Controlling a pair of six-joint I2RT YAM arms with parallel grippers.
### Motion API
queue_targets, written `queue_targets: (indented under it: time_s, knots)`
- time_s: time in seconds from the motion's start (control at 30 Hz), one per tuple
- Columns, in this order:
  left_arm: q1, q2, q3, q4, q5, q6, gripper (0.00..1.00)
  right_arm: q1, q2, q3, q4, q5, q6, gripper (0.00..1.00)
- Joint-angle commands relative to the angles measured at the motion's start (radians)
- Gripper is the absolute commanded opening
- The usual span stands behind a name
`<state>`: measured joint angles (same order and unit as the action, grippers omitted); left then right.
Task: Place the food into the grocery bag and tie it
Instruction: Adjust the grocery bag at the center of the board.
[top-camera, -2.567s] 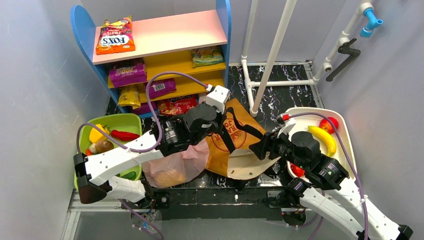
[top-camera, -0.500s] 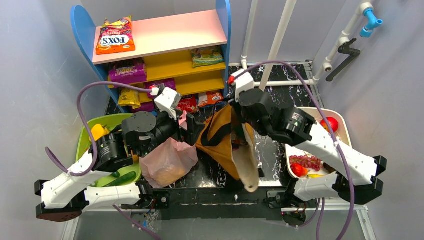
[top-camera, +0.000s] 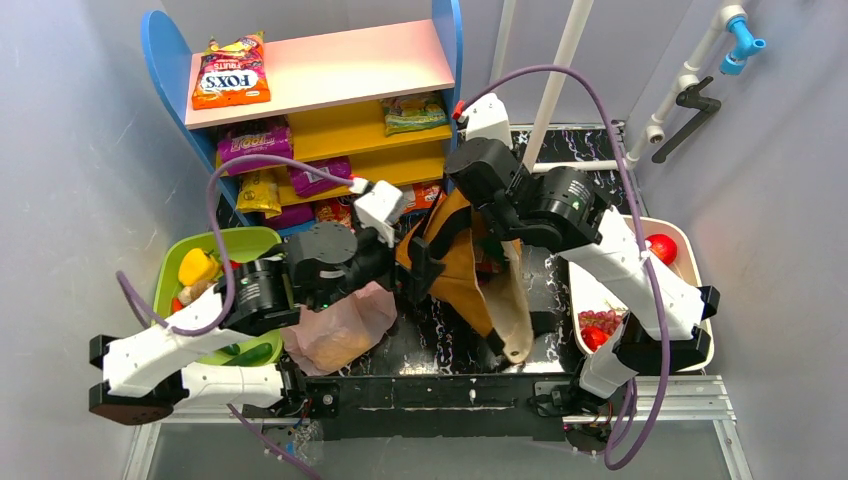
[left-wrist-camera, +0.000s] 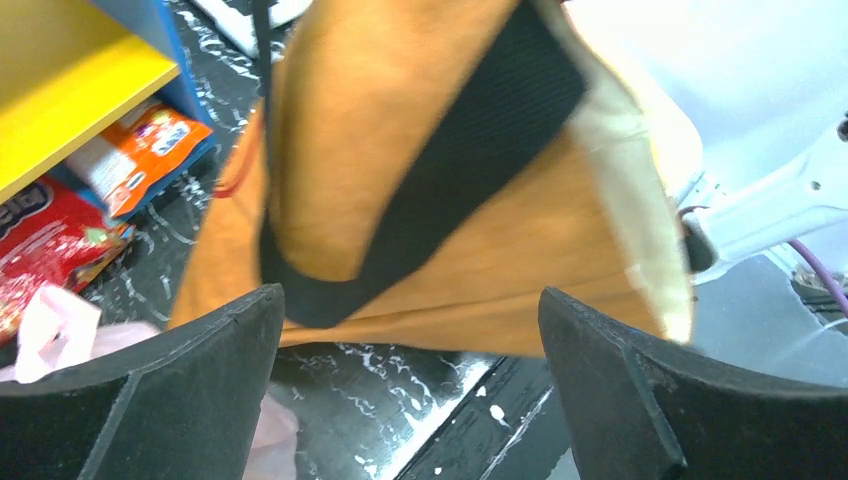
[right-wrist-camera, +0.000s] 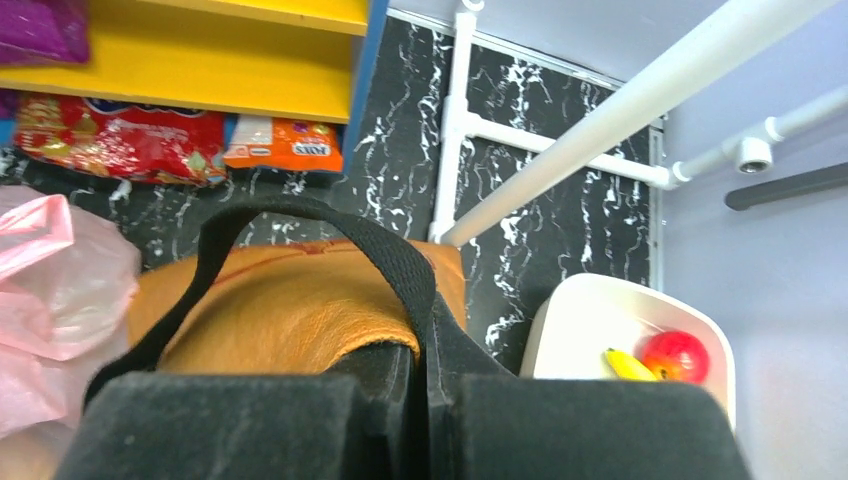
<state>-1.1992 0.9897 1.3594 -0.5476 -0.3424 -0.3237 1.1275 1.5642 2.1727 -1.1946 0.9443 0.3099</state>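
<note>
On the black marbled table (top-camera: 440, 350), close to its near edge and left of middle: the pink grocery bag (top-camera: 340, 328), slumped on its side. Long axis slanting from near-left to far-right, gathered top end pointing at the brown paper bag (top-camera: 470, 270). Something orange-tan inside the thin plastic; cannot tell which item.

Just beyond that top end: the left gripper (left-wrist-camera: 410, 330), jaws spread wide, gripping nothing, facing the brown bag's side.

Over the table's middle: the right gripper (right-wrist-camera: 428, 375), jaws pinched tight on the black strap (right-wrist-camera: 330, 225), the brown paper bag dangling tilted from it, lower end toward the near edge.

Along the left edge: a green tray (top-camera: 240, 233) with a yellow pepper (top-camera: 197, 267). Along the right edge: a white tray (top-camera: 692, 265) with dark grapes (top-camera: 602, 322) and a red apple (top-camera: 660, 247). At the far left corner: a shelf (top-camera: 330, 65) stocked with snack packets (top-camera: 255, 146).
</note>
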Motion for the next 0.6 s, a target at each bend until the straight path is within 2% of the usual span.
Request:
queue_targets:
  time_s: [0.0,0.13,0.3,0.37,0.4,0.5,0.57]
  knots:
    - [-0.098,0.08,0.062,0.067,-0.121,0.045,0.98,-0.012,-0.018,0.058,0.038,0.183,-0.008,0.01]
    - [-0.132,0.092,0.035,0.136,-0.206,0.06,0.98,-0.038,-0.02,0.065,0.009,0.167,-0.03,0.01]
    - [-0.132,0.067,-0.053,0.208,-0.24,0.072,0.98,-0.076,0.02,0.11,-0.109,0.087,0.023,0.01]
    - [-0.132,0.068,-0.098,0.243,-0.293,0.096,0.95,-0.083,0.03,0.124,-0.136,0.044,0.038,0.01]
    - [-0.132,0.072,-0.122,0.261,-0.329,0.116,0.91,-0.084,0.031,0.125,-0.141,0.025,0.044,0.01]
    - [-0.13,0.089,-0.224,0.378,-0.466,0.213,0.65,-0.084,0.029,0.125,-0.154,-0.029,0.055,0.01]
    - [-0.117,0.101,-0.297,0.489,-0.494,0.281,0.46,-0.084,0.03,0.125,-0.172,-0.066,0.067,0.01]
